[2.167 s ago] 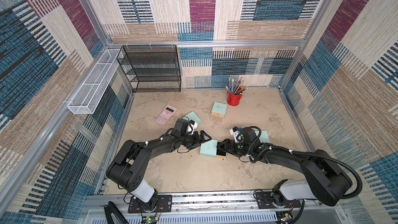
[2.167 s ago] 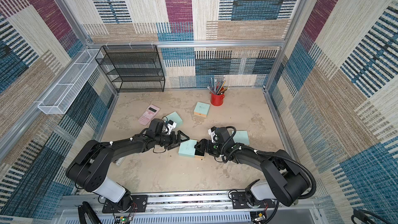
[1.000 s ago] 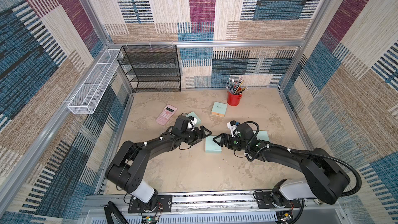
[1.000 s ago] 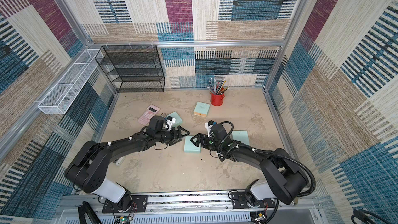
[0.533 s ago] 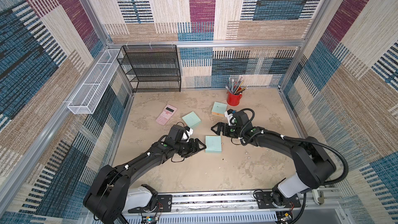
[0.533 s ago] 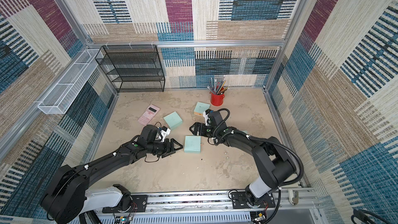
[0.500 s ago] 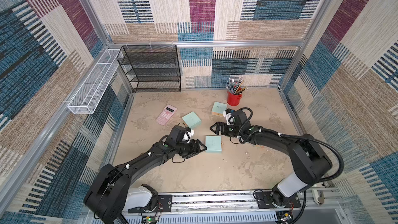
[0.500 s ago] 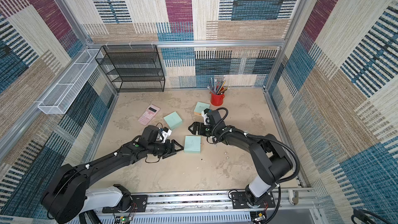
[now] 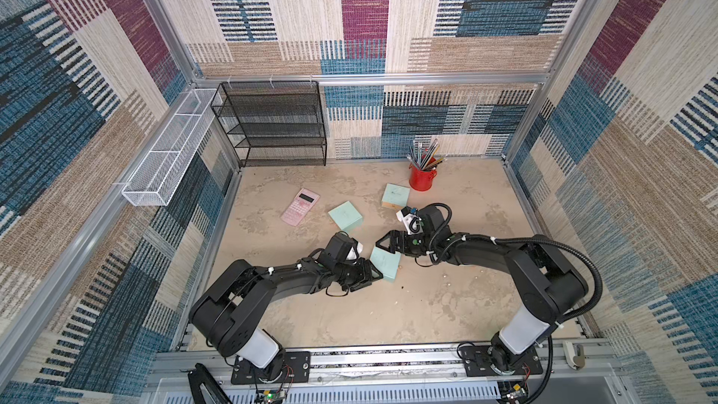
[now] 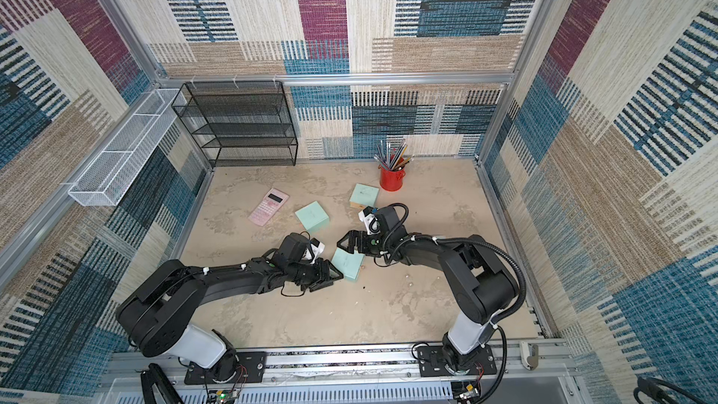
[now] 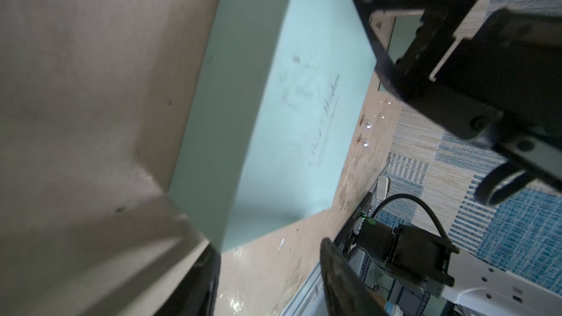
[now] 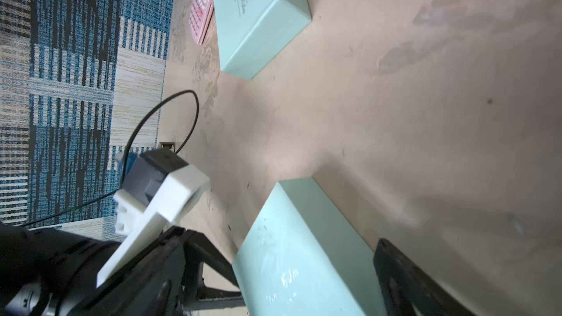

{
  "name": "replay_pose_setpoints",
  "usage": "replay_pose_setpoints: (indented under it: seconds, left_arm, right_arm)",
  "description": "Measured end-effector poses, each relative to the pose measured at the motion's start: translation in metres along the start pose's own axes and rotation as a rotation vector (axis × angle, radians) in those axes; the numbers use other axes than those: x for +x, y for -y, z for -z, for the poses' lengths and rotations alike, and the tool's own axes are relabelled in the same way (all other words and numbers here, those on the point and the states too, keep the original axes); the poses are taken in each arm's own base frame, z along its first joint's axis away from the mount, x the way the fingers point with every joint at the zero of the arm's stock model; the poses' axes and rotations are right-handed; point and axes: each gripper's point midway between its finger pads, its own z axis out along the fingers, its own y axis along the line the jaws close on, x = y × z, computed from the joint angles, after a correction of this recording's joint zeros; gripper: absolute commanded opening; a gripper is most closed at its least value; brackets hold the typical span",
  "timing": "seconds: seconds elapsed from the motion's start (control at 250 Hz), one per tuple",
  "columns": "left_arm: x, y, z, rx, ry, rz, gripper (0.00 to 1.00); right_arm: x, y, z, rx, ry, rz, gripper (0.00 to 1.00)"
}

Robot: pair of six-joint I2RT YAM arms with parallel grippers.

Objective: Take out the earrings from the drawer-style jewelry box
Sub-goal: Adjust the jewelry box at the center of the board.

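The drawer-style jewelry box (image 9: 385, 265) is a flat mint-green box lying mid-table, seen in both top views (image 10: 347, 264). My left gripper (image 9: 373, 277) sits at its near-left corner, jaws open; in the left wrist view only bare table shows between them (image 11: 270, 278), with the box corner (image 11: 222, 238) just ahead of one finger. My right gripper (image 9: 388, 252) is at the box's far edge, open wide, and the box (image 12: 304, 262) lies between its fingers. Tiny whitish earrings (image 11: 368, 124) lie loose on the table beside the box (image 10: 408, 276).
Two more mint-green boxes (image 9: 345, 216) (image 9: 395, 196) lie behind, beside a pink calculator (image 9: 300, 206). A red cup of pencils (image 9: 422, 178) stands at the back right. A black mesh shelf (image 9: 272, 126) fills the back left, and a white wire basket (image 9: 171, 149) hangs on the left wall.
My left gripper has slid toward the box's near-left corner and its jaws have narrowed. My right gripper has come from the far side down to the box's far edge, still wide.
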Motion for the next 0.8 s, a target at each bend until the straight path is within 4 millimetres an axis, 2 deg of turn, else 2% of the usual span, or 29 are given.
replay_pose_setpoints:
  seconds: [0.176, 0.36, 0.464, 0.548, 0.708, 0.8]
  left_arm:
    - [-0.021, 0.002, 0.004, 0.016, 0.069, 0.032, 0.53]
    - [-0.046, -0.004, 0.015, 0.011, 0.139, 0.060, 0.53]
    - [-0.049, -0.001, 0.017, 0.017, 0.141, 0.054, 0.54]
    - [-0.048, 0.001, 0.017, 0.030, 0.129, 0.043, 0.54]
    - [-0.044, 0.003, 0.021, 0.023, 0.113, 0.010, 0.54]
    - [-0.041, 0.005, 0.023, 0.019, 0.097, -0.018, 0.53]
  right_arm:
    - [0.016, -0.009, 0.011, -0.034, 0.006, -0.019, 0.99]
    - [0.040, -0.017, 0.011, -0.059, -0.007, -0.046, 0.99]
    - [0.049, -0.016, 0.013, -0.049, 0.002, -0.078, 0.99]
    - [0.044, -0.014, 0.017, -0.021, 0.034, -0.092, 0.99]
    - [0.019, -0.016, 0.025, 0.063, 0.111, -0.096, 1.00]
    - [0.019, -0.010, 0.028, 0.106, 0.114, -0.110, 0.97]
